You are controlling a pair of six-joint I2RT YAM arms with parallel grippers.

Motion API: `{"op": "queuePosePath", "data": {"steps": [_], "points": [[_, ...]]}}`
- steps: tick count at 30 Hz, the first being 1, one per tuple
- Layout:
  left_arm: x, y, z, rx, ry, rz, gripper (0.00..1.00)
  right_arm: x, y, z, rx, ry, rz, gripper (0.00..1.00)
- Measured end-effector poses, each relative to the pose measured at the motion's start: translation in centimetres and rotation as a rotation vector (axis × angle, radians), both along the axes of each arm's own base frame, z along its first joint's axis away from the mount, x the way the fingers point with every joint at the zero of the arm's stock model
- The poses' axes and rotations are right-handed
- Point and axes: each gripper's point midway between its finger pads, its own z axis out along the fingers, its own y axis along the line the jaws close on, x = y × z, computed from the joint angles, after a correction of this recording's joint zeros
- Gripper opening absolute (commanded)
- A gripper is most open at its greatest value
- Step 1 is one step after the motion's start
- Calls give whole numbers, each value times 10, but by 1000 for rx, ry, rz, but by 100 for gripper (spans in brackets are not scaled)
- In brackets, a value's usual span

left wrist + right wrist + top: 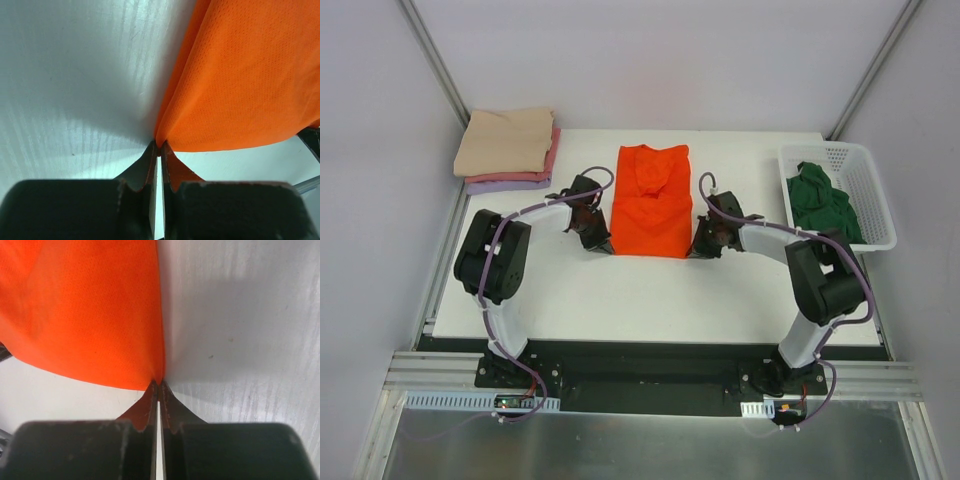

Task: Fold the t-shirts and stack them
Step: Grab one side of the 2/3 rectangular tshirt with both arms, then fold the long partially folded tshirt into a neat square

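Note:
A bright orange t-shirt (651, 201) lies partly folded in the middle of the white table. My left gripper (601, 243) is shut on its near left corner; the left wrist view shows the orange cloth (240, 75) pinched at the fingertips. My right gripper (700, 247) is shut on its near right corner; the right wrist view shows the cloth (85, 310) held the same way. A folded stack of beige (506, 140), pink and lavender t-shirts (510, 184) lies at the back left. A dark green t-shirt (823, 199) lies crumpled in the basket.
A white plastic mesh basket (873, 190) stands at the back right of the table. The table's white top (650, 300) stretches in front of the orange shirt. Grey walls close in the left and right sides.

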Motion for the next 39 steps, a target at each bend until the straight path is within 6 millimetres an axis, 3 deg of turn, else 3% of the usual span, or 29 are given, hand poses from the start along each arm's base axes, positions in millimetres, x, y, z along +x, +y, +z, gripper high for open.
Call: {"op": "queuePosePath", "data": {"steps": [3,7,16,20,24,27,31,39], "points": [[-3,4,3,9,-20,4,0,-9,3,4,22,6,22,0],[-31,19,15,30,-56,15,0,-36,12,30,99,24,83,0],[-100,39,105,-80,-345,20,0,-133,52,125,399,87,354,1],[-129,46,132,-139,-429,29,0,-174,57,150,478,156,452,0],[-146,51,152,-189,-488,47,0,-197,57,168,540,202,494,0],[-151,53,160,-211,-515,55,0,-208,54,178,578,207,499,1],[-152,54,155,-202,-489,61,0,-214,49,184,598,196,488,0],[-127,52,153,-122,-424,89,0,-177,32,179,575,131,347,0]]}}
